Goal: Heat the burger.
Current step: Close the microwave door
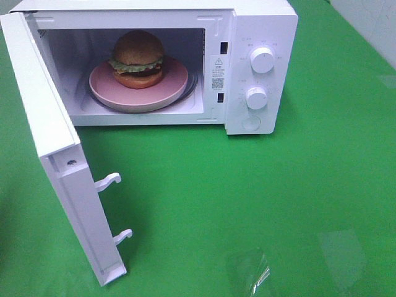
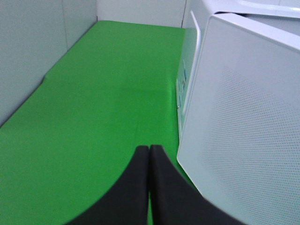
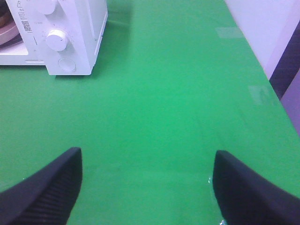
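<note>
The microwave (image 1: 272, 31) stands on the green table (image 1: 278, 198) toward 12 o'clock in the high view. Its door (image 1: 43, 105) is swung wide open and juts out toward 8 o'clock. Two white hooks (image 1: 108, 181) stick out of the door's free edge.

The burger (image 1: 138, 59) sits inside the microwave, upright in the middle of a pink plate (image 1: 111, 86) that rests on the floor of the chamber. Lettuce and cheese peek out between the buns. At 3 o'clock from the chamber is the control panel, with an upper knob (image 1: 262, 60), a lower knob (image 1: 256, 97) at 6 o'clock from it, and a round button (image 1: 250, 124) under both.

Only a dark bit of the left arm shows in the high view, at the left edge. The left gripper (image 2: 149, 150) has its two black fingers pressed together with nothing between them. It hangs over bare green cloth, just beside the outer face of the door; whether it touches the door cannot be told.

The right gripper (image 3: 147, 155) has its fingers (image 3: 51, 187) spread wide apart and empty, above the open table. It is well apart from the microwave, facing the control-panel corner.

A clear, shiny scrap (image 1: 250, 272) lies at 6 o'clock near the table's front edge, too blurred to identify.
</note>
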Available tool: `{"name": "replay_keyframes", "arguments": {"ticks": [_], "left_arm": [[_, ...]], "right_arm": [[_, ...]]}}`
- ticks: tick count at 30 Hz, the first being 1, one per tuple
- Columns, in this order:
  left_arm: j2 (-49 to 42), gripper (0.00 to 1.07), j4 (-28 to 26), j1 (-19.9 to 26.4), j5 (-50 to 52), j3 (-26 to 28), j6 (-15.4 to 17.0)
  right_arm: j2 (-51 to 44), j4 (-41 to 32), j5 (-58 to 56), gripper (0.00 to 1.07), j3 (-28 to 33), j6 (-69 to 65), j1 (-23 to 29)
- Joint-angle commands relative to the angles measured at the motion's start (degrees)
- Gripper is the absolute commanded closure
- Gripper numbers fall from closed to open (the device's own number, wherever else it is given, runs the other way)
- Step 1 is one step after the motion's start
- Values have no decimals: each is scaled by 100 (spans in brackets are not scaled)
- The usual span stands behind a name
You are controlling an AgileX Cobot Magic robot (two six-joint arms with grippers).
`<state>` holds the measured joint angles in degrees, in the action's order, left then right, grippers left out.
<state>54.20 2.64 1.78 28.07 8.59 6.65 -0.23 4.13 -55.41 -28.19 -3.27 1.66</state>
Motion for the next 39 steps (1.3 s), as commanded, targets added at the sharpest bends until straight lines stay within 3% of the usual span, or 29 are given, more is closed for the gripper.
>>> {"name": "replay_keyframes", "arguments": {"ticks": [1, 2, 3, 4, 7, 8, 11, 13, 17, 20, 22, 24, 39], "left_arm": [[533, 107, 917, -29, 751, 0, 848], [773, 107, 1369, -29, 1043, 0, 1129], [773, 107, 1369, -29, 1043, 0, 1129], [1020, 107, 1770, -29, 1398, 0, 1324], [1134, 107, 1925, -29, 1627, 0, 1358], [1461, 107, 2286, -29, 2097, 0, 1352], [1736, 107, 2492, -29, 2441, 23, 1352], [2326, 107, 3019, -63, 2882, 149, 1352], [2573, 107, 3375, -246, 2968, 309, 1369], [2664, 107, 3461, -476, 2945, 447, 1455], [2865, 107, 3438, -945, 2687, 728, 1444], [2985, 107, 3426, -1134, 2538, 865, 1444], [3461, 107, 3111, -1621, 2504, 1427, 1633]], "right_arm": [[-149, -17, 46, 34, 17, 40, -23], [-149, -17, 46, 34, 17, 40, -23], [-149, -17, 46, 34, 17, 40, -23], [-149, -17, 46, 34, 17, 40, -23], [-149, -17, 46, 34, 17, 40, -23], [-149, -17, 46, 34, 17, 40, -23], [-149, -17, 46, 34, 17, 40, -23], [-149, -17, 46, 34, 17, 40, -23], [-149, -17, 46, 34, 17, 40, -23], [-149, -17, 46, 34, 17, 40, -23], [-149, -17, 46, 34, 17, 40, -23], [-149, -17, 46, 34, 17, 40, -23], [-149, -17, 46, 34, 17, 40, -23]]}}
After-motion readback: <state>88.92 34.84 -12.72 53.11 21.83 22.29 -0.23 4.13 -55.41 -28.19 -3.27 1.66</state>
